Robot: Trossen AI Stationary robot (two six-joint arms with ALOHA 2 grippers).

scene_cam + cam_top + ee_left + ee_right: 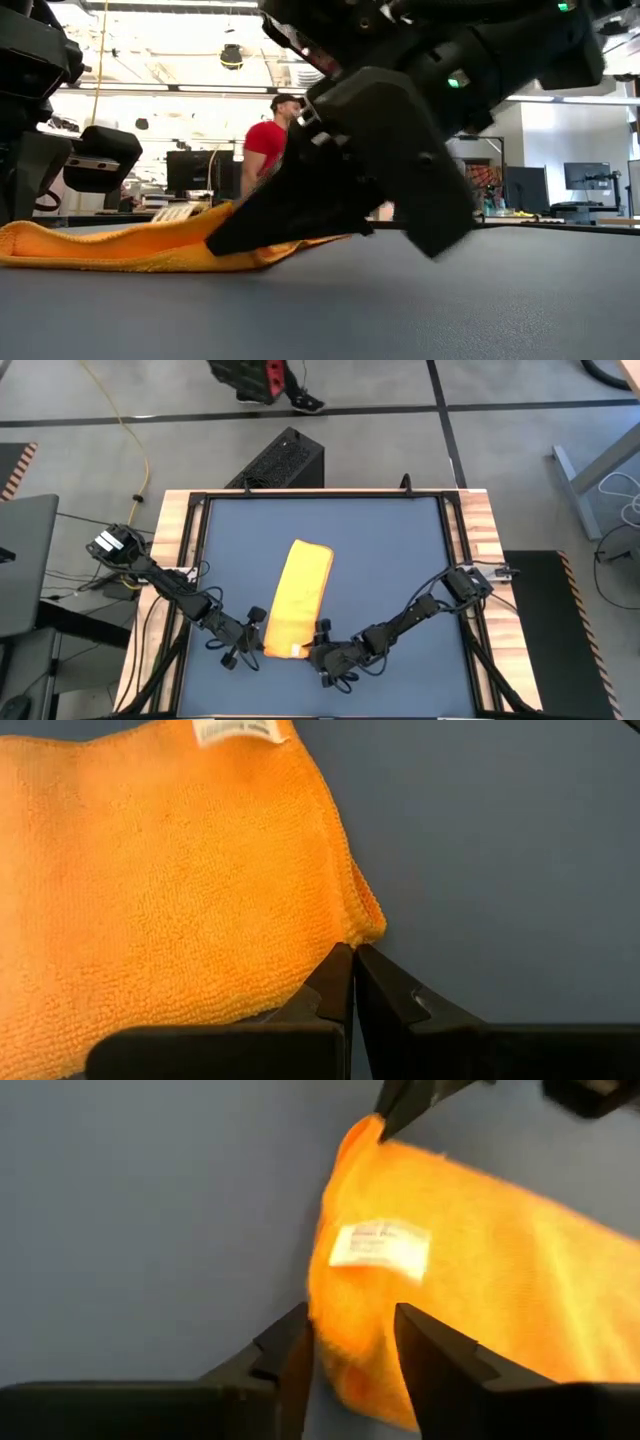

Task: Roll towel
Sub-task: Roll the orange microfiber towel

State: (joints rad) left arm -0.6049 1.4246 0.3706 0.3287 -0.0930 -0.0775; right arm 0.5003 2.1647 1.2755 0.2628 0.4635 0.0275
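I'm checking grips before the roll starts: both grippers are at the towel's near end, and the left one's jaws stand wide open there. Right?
Not quite. The left gripper is shut, its tips pressed together at the towel's corner, as the left wrist view shows. The right gripper is at that near end too.

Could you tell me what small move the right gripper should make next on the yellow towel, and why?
Probably close the right gripper on the towel: its fingers stand apart astride the near corner beside the white tag, not yet pinching. The left gripper, shut, sits at the other near corner, so both could then start the roll.
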